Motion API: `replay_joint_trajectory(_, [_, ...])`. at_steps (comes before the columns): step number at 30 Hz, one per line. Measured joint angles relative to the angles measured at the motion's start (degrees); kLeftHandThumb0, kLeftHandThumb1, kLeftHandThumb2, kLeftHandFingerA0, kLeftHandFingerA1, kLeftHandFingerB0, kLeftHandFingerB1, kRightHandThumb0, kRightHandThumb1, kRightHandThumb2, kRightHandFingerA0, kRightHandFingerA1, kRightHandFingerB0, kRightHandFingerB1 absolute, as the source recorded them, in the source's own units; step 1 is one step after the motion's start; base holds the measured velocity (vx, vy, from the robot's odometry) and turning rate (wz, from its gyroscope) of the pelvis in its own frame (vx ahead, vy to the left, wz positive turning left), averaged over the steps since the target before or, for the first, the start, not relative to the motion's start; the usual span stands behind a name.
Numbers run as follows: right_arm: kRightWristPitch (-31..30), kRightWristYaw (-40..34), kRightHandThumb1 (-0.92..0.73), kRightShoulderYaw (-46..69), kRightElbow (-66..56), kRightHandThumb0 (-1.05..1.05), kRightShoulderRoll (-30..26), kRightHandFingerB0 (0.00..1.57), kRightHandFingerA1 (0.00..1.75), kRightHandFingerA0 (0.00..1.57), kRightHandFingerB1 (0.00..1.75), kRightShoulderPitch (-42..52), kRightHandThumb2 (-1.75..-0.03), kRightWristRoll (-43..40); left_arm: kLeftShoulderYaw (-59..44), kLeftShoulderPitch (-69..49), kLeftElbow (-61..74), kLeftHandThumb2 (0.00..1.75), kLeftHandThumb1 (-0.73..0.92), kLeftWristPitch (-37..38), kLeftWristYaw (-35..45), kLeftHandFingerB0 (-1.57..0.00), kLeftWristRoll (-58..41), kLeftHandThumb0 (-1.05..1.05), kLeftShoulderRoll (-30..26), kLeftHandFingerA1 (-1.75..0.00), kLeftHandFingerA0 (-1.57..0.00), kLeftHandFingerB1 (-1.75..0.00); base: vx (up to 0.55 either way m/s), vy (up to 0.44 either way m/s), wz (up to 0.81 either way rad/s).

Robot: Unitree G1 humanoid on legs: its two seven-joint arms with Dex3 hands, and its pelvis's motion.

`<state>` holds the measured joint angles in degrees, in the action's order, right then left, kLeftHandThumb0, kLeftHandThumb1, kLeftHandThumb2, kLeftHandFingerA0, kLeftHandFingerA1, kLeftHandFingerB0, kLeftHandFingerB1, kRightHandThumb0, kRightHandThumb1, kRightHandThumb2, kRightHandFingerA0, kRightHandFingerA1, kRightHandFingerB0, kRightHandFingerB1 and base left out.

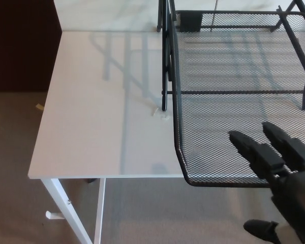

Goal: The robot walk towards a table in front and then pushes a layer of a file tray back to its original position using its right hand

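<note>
One file tray [218, 127], one table [101, 112], one hand [284, 188]

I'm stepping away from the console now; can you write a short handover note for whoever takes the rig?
Right robot hand: open, holding nothing, two fingers over the front edge of the pulled-out mesh layer; thumb below the rim.
Left robot hand: not in view.
File tray frame stands on the white table; the layer sticks out past the table's front edge.
Done: the robot is at the table.
Left: push the layer back into the frame.
</note>
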<state>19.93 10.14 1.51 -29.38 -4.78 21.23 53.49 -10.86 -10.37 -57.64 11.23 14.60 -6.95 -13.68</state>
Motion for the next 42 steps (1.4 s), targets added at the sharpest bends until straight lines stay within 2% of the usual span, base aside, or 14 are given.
replay_joint_trajectory(5, [-1.8, -2.0, -0.28, -2.0, 3.5, -0.33, -0.9, 0.07, 0.16, 0.0, 0.32, -2.4, -0.65, 4.3, 0.3, 0.1, 0.3, 0.57, 0.61, 0.0, 0.0, -0.34, 0.0, -0.07, 0.0, -0.43, -0.49, -0.36, 0.0, 0.0, 0.0])
replay_joint_trajectory(10, [-4.0, -5.6, -0.3, -4.9, 8.4, -0.44, -2.6, 0.08, 0.01, 0.0, 0.22, -5.5, -0.63, 9.8, 0.4, 0.2, 0.5, 0.57, 0.61, 0.0, -0.1, -0.34, 0.1, -0.05, -0.1, -0.43, -0.49, -0.36, 0.0, 0.0, 0.0])
replay_joint_trajectory(11, [-4.4, -6.4, -0.31, -5.4, 9.2, -0.47, -2.9, 0.08, 0.0, 0.0, 0.19, -6.1, -0.64, 10.7, 0.4, 0.2, 0.6, 0.87, 0.44, 0.0, -0.1, -0.21, 0.1, -0.03, -0.1, -0.59, -0.4, -0.5, 0.0, 0.0, 0.0])
replay_joint_trajectory(13, [-5.1, -8.4, -0.32, -6.4, 10.7, -0.43, -3.3, 0.09, 0.0, 0.0, 0.21, -7.3, -0.64, 12.3, 0.5, 0.2, 0.8, 0.86, 0.44, 0.0, 0.0, -0.21, 0.1, -0.03, -0.1, -0.58, -0.39, -0.5, 0.0, 0.0, 0.0])
replay_joint_trajectory(14, [-5.3, -9.1, -0.32, -6.7, 11.1, -0.41, -3.4, 0.07, 0.0, 0.0, 0.19, -7.7, -0.64, 12.7, 0.5, 0.2, 0.8, 0.57, 0.61, 0.0, 0.0, -0.33, 0.1, -0.06, -0.1, -0.43, -0.49, -0.36, 0.0, 0.0, 0.0])
replay_joint_trajectory(24, [-7.9, -19.2, -0.31, -10.5, 17.6, -0.39, -5.1, 0.09, 0.02, 0.0, 0.29, -12.9, -0.64, 18.1, 0.6, 0.3, 1.0, 0.57, 0.61, 0.0, -0.1, -0.33, 0.1, -0.05, -0.1, -0.43, -0.49, -0.36, 0.0, 0.0, 0.0])
replay_joint_trajectory(25, [-8.0, -19.6, -0.3, -10.7, 17.9, -0.4, -5.2, 0.1, 0.0, 0.0, 0.28, -13.2, -0.63, 18.3, 0.7, 0.3, 1.1, 0.86, 0.44, 0.0, -0.1, -0.2, 0.1, -0.04, -0.1, -0.58, -0.38, -0.49, 0.0, 0.0, 0.0])
replay_joint_trajectory(27, [-8.9, -21.9, -0.3, -11.6, 19.7, -0.4, -5.5, 0.1, 0.0, 0.0, 0.28, -15.1, -0.63, 19.4, 0.8, 0.4, 1.1, 0.86, 0.44, 0.0, -0.2, -0.2, 0.1, -0.04, -0.2, -0.58, -0.38, -0.49, 0.0, 0.0, 0.0])
replay_joint_trajectory(28, [-9.3, -22.6, -0.31, -11.9, 20.2, -0.4, -5.7, 0.1, 0.0, 0.0, 0.3, -15.7, -0.64, 19.8, 0.8, 0.5, 1.1, 0.57, 0.62, 0.0, -0.2, -0.33, 0.2, -0.05, -0.3, -0.43, -0.48, -0.36, 0.0, 0.0, 0.0])
replay_joint_trajectory(36, [-13.1, -29.6, -0.34, -14.7, 25.6, -0.45, -7.9, 0.08, 0.01, 0.0, 0.24, -22.2, -0.68, 22.6, 0.8, 1.2, 1.4, 0.57, 0.61, 0.0, -0.8, -0.34, 0.6, -0.01, -1.3, -0.45, -0.51, -0.36, 0.0, 0.0, 0.0])
replay_joint_trajectory(39, [-14.3, -31.0, -0.33, -15.3, 27.5, -0.45, -8.8, 0.08, 0.06, 0.0, 0.31, -23.7, -0.69, 22.6, 0.8, 1.6, 0.9, 0.57, 0.61, 0.0, -0.8, -0.35, 0.6, -0.02, -1.4, -0.45, -0.51, -0.36, 0.0, 0.0, 0.0])
replay_joint_trajectory(40, [-14.6, -31.3, -0.35, -15.4, 28.0, -0.5, -9.0, 0.11, 0.22, 0.0, 0.28, -24.1, -0.54, 22.6, 0.8, 1.7, 0.9, 0.87, 0.44, 0.0, -0.8, -0.23, 0.6, -0.01, -1.4, -0.62, -0.44, -0.51, 0.0, 0.0, 0.0])
replay_joint_trajectory(41, [-14.8, -31.7, -0.28, -15.5, 28.5, -0.4, -9.2, 0.05, 0.2, 0.0, 0.36, -24.6, -0.71, 22.5, 0.8, 1.8, 0.9, 0.87, 0.44, 0.0, -0.8, -0.23, 0.6, -0.01, -1.4, -0.61, -0.44, -0.51, 0.0, 0.0, 0.0])
replay_joint_trajectory(42, [-15.0, -31.8, -0.35, -15.6, 29.0, -0.46, -9.3, 0.1, 0.24, 0.0, 0.28, -24.9, -0.52, 22.5, 0.8, 1.8, 1.0, 0.87, 0.44, 0.0, -0.8, -0.24, 0.6, -0.02, -1.4, -0.61, -0.43, -0.51, 0.0, 0.0, 0.0])
